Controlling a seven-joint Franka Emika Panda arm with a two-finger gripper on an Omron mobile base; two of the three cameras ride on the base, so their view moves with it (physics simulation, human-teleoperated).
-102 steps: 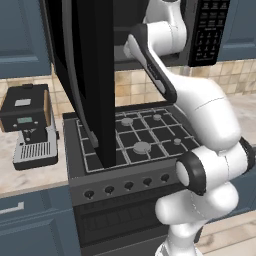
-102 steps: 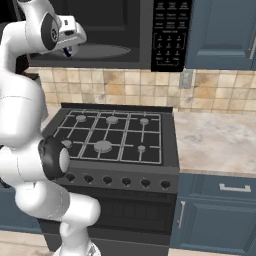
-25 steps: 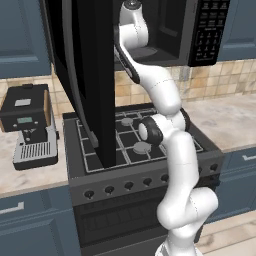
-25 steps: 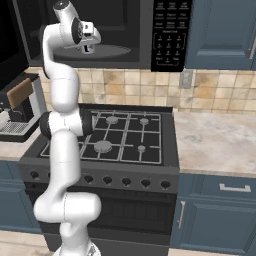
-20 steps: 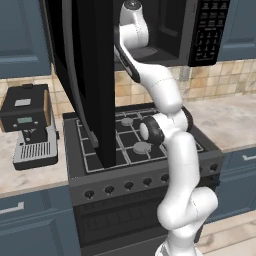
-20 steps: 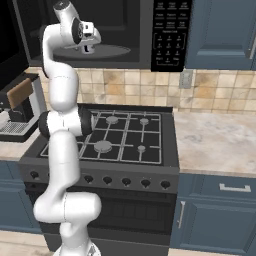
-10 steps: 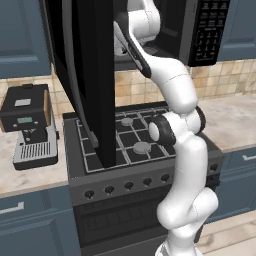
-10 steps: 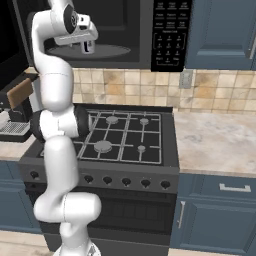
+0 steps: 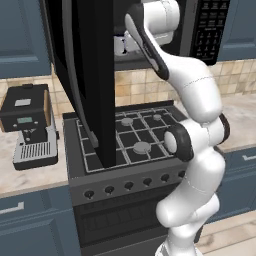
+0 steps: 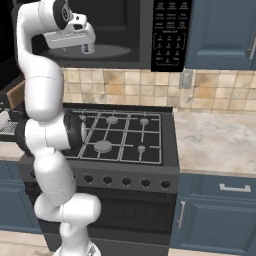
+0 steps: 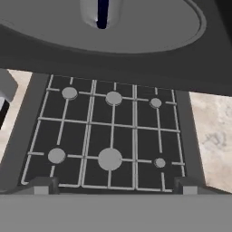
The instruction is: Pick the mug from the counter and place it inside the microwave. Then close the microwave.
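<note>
The mug [image 11: 100, 11] stands upright on the round glass plate [image 11: 149, 27] inside the microwave [image 10: 167, 35], dark handle toward me; in the left base view the mug [image 9: 119, 46] shows pale in the cavity behind the door. The microwave's wide black door [image 9: 87, 75] hangs swung out to the left. My gripper [image 11: 115, 185] is open with nothing between its fingers, held just outside the cavity mouth and apart from the mug. From the right base view the gripper [image 10: 85, 46] hangs in front of the plate. The beige counter [image 10: 215, 140] lies right of the stove.
Directly below my hand is the black gas stove [image 11: 111, 136] with its grates and burners. A black-and-silver coffee machine [image 9: 30, 125] stands on the counter left of the stove. Blue drawers [image 10: 220, 200] run under the counter, and a tiled wall [image 10: 130, 90] rises behind.
My hand has drawn back out of the microwave cavity and the arm's elbow has swung to the right. The mug has been set down on the plate. The door has not moved.
</note>
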